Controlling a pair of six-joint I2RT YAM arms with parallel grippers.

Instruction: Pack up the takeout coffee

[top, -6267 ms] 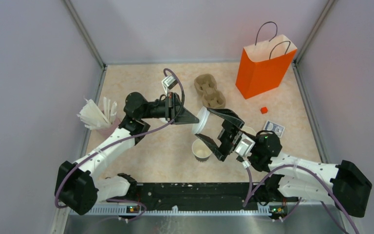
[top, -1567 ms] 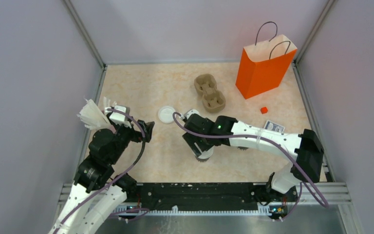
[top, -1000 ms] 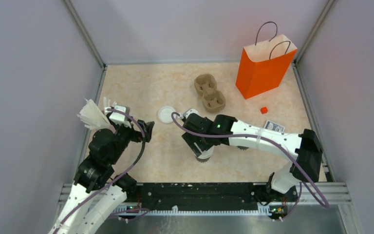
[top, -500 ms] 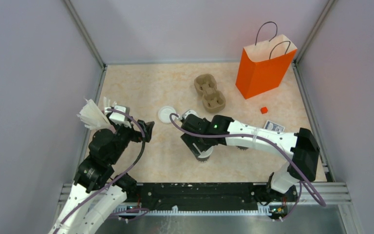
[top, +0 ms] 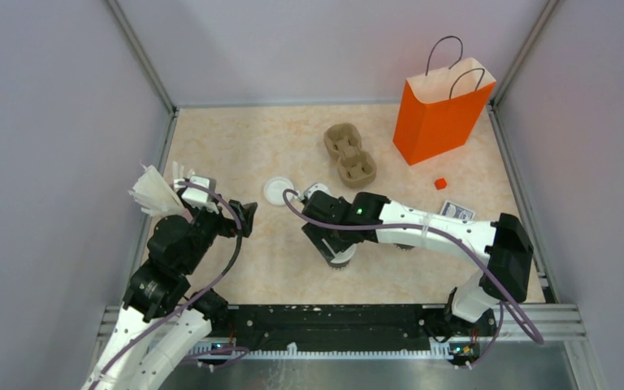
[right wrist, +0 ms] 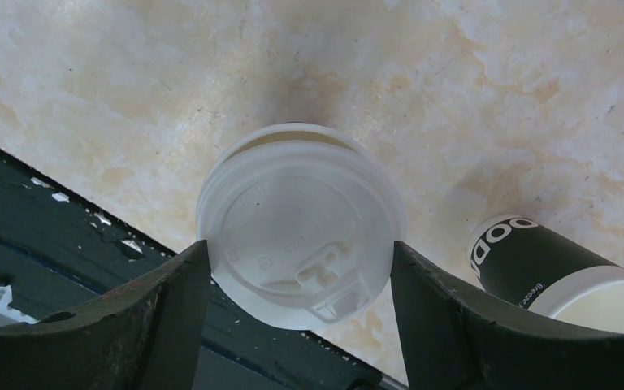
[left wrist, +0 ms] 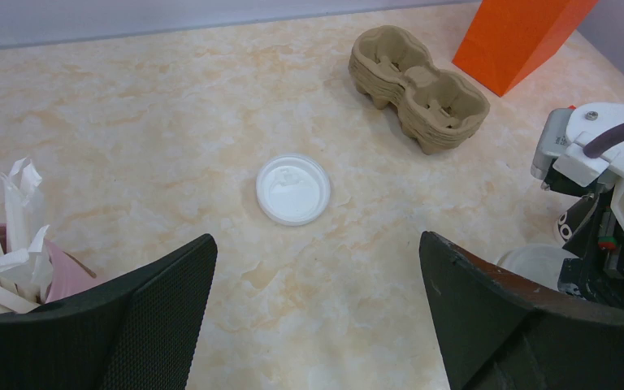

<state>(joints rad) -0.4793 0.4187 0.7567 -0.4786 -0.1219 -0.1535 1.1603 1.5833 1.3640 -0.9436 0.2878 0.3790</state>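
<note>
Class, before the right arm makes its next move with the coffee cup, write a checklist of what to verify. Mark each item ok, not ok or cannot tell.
1. The lid covers the coffee cup: ok.
2. The lid is pressed down all the way round: cannot tell.
3. The right tool straddles the lid, with a finger against each side: ok.
4. The left tool is open, empty and away from the cup: ok.
5. Both pockets of the tray are empty: ok.
6. The bag stands upright with its mouth open: ok.
</note>
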